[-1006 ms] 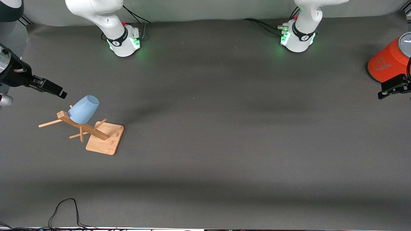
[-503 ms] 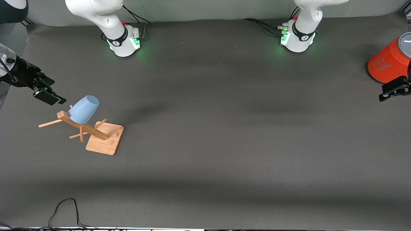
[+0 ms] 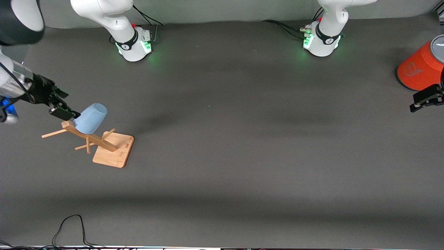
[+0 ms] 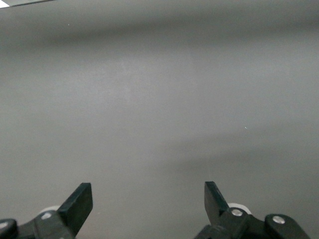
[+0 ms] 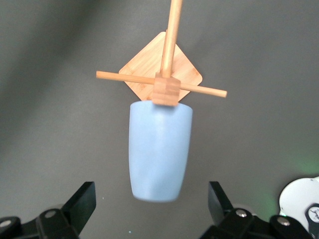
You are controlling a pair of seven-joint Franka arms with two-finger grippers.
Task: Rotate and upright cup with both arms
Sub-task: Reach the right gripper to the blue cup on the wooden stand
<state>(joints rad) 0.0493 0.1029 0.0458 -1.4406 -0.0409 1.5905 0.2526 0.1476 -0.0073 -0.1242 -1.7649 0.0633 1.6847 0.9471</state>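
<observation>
The pale-blue cup (image 3: 91,118) hangs tilted on a peg of a wooden rack (image 3: 93,138) at the right arm's end of the table. In the right wrist view the cup (image 5: 159,149) has its mouth at the rack's post and its closed end toward my right gripper (image 5: 152,201). My right gripper (image 3: 67,114) is open, close by the cup's closed end. One finger stands on each side and neither touches the cup. My left gripper (image 3: 425,99) is open and empty at the left arm's end, and the left wrist view shows only bare mat under it (image 4: 148,199).
The rack stands on a square wooden base (image 3: 112,152) with several pegs sticking out. A big orange cylinder with a grey top (image 3: 419,67) stands beside the left gripper. A black cable (image 3: 69,225) lies at the table's near edge. A dark grey mat (image 3: 222,139) covers the table.
My right gripper has moved in toward the cup and turned, from well short of it to right beside it. The left gripper has hardly moved. The cup has stayed put.
</observation>
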